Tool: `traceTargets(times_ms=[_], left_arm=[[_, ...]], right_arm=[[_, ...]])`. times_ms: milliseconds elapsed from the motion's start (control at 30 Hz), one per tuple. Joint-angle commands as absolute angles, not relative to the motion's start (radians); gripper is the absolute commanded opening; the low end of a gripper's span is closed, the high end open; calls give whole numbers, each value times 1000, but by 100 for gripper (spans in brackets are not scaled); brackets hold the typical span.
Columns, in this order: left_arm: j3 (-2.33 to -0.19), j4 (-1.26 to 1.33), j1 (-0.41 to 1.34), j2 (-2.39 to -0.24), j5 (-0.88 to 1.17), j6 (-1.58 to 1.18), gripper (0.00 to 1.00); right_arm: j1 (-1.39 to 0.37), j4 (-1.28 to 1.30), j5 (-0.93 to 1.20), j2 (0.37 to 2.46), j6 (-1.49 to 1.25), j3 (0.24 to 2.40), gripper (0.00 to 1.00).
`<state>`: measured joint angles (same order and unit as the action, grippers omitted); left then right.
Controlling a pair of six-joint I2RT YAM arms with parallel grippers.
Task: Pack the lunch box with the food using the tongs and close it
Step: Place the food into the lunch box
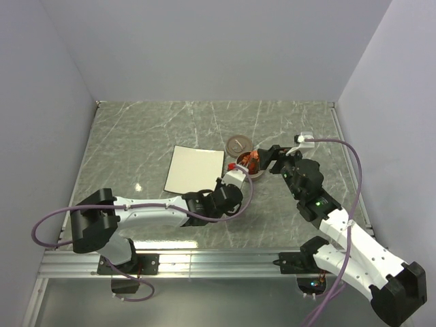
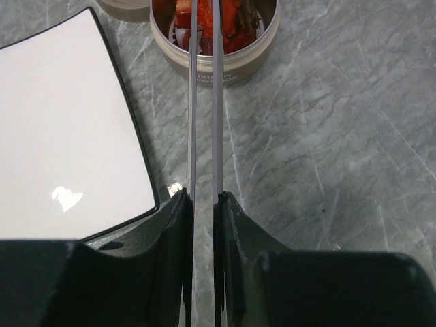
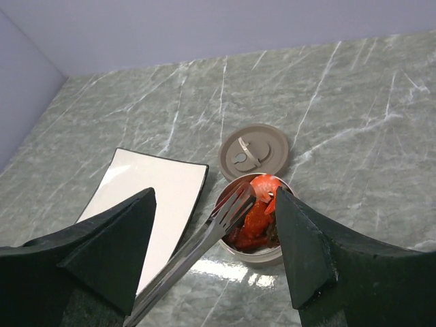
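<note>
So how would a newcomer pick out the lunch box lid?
Find the white square plate mid-table. Just off its far right corner lies the lid, next to the open tin. It alone is a flat greyish-brown disc with a tab.

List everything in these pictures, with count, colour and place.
table: one, grey-green marble, under everything
plate: one, white, square, left of the tin
tin: one, greyish-brown, round, open, right of the plate
lid: one, greyish-brown, flat on the table behind the tin
food: several pieces, red-orange and brown, inside the tin
tongs: one pair, silver, tips over the tin
left claw: one, black, shut on the tongs
right claw: one, black, open, beside the tin
</note>
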<state>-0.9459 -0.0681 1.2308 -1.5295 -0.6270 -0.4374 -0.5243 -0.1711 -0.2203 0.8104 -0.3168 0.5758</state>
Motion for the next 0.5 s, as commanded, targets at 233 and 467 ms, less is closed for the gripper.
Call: traceTargets(times_ms=[233,467], left_arm=[[-1003,-23,1229,-1545,-627,-436,25],[-1005,-23,1229,-1545,-635,-436,38]], right_arm=[[-514,-184,-216,834,-316,581,78],[-512,-187,-212,839,-314,581,78]])
